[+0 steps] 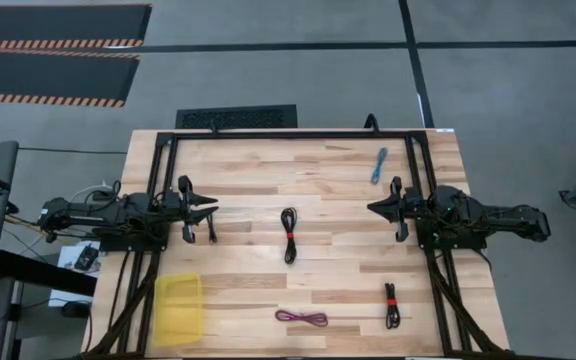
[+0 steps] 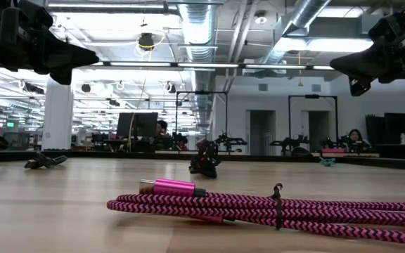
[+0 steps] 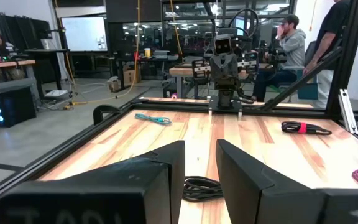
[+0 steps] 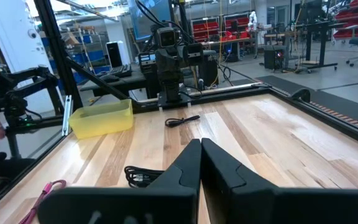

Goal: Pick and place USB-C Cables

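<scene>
Apparently we've picked nothing yet: four cable bundles lie spread over the wooden bench (image 1: 248, 160), yellow plastic bin (image 1: 178, 305) at its corner; left gripper (image 1: 211, 210) fingers apart w/ a gap, right gripper (image 1: 372, 208) fingers pressed together, both empty.

Table (image 1: 308, 180): pale wood butcher-block, strips in mixed tones, smooth with a satin sheen. Frame (image 1: 288, 134) around it: matt black metal bars. Magenta cable (image 2: 273, 211) at the bottom of the low view: braided cloth sleeve with a black zigzag weave, glossy metallic pink plug shell. Yellow bin (image 1: 179, 306) at lower left of the high view: translucent plastic, smooth. Left pincer (image 3: 199, 177) fingers (image 3: 241, 180): matt black plastic, flat faces. Floor (image 1: 298, 60): smooth grey concrete.
</scene>
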